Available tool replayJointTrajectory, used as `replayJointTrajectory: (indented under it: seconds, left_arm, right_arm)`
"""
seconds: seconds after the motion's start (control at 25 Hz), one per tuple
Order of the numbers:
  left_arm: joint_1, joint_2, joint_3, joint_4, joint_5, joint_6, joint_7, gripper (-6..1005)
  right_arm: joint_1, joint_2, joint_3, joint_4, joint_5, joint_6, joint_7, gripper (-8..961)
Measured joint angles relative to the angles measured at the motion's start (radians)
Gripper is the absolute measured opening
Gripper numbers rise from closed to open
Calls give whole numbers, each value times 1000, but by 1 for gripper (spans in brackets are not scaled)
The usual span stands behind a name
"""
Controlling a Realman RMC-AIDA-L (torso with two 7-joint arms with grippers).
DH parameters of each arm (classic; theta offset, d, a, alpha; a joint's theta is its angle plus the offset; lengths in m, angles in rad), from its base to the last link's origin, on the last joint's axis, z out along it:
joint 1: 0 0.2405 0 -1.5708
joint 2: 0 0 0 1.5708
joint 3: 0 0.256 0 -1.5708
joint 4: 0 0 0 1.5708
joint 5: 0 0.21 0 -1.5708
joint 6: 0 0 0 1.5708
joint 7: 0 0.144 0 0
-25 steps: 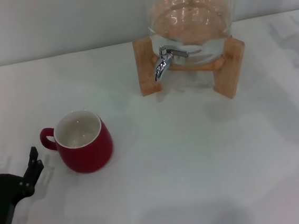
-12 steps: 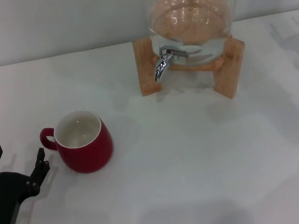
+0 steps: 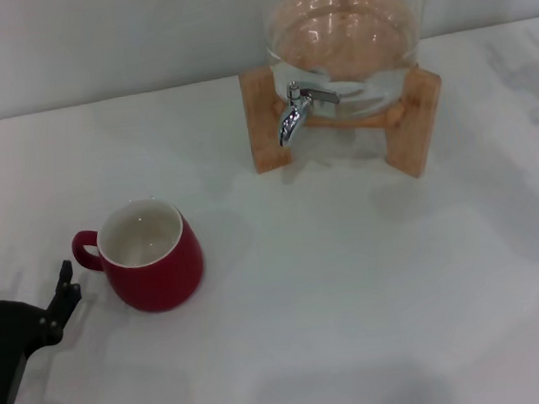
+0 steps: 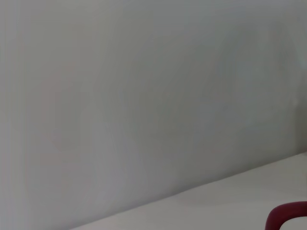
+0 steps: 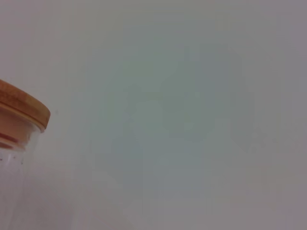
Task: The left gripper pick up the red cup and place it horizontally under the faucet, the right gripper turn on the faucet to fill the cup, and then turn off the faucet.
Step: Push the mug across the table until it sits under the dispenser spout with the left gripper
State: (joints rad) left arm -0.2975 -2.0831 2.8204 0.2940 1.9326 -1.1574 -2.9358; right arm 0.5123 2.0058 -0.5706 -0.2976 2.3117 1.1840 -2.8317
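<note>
The red cup stands upright on the white table at the left, its white inside showing and its loop handle pointing left. A sliver of its red handle shows in the left wrist view. My left gripper is open at the bottom left corner, just left of the cup's handle and apart from it. The chrome faucet juts from the glass dispenser at the back, its spout curving down. My right gripper is out of view.
The dispenser rests on a wooden stand near the back wall. Its wooden lid shows in the right wrist view. White tabletop stretches between the cup and the stand.
My left gripper has shifted a little forward and right, then back left, staying open near the cup's handle. The cup and faucet have not moved.
</note>
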Motion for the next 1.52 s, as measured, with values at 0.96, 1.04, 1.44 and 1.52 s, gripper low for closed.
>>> replayJointTrajectory:
  seconds: [0.96,1.04,1.44,1.52]
  left_arm:
    - [-78,0,11,-24,18,71,-6,888]
    - [-86,1,10,-26,18,77,-7,888]
    - [-109,2,9,-39,18,104,-8,864]
    - [-110,1,6,-39,17,105,-7,856]
  right_arm:
    - [2,4,0,4,11,16,1,653]
    - [1,4,0,4,11,22,3,653]
    - [-1,4,0,2,11,31,6,652]
    - [-1,4,0,1,11,31,6,652]
